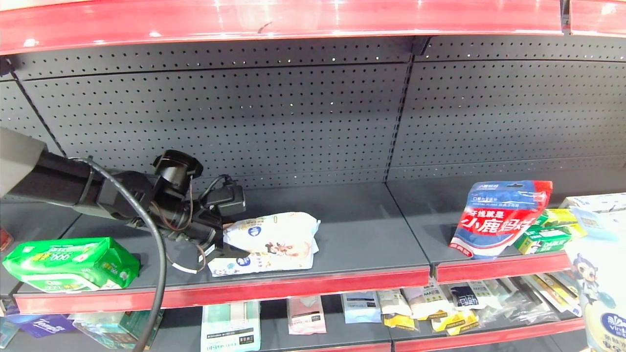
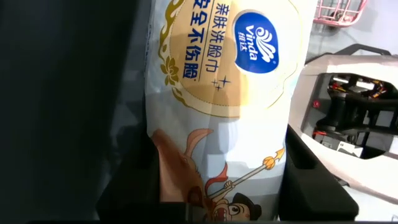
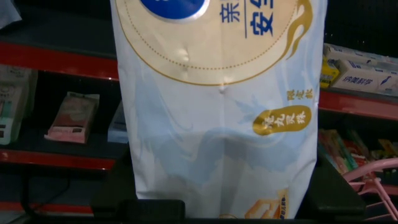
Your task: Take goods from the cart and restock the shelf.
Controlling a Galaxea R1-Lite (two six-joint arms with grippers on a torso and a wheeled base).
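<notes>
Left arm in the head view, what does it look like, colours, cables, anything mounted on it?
The left arm starts as a light grey casing, then turns into a black tube. A round black housing and a boxy black module sit near the wrist. A thick black cable loops below, with thin wires beside it. The left gripper is black.

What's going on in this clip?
The left gripper grips a white tissue pack that lies on the grey shelf, between a green pack and a red-and-blue pouch. The right gripper holds a second white pack in front of the shelves, not yet placed.
</notes>
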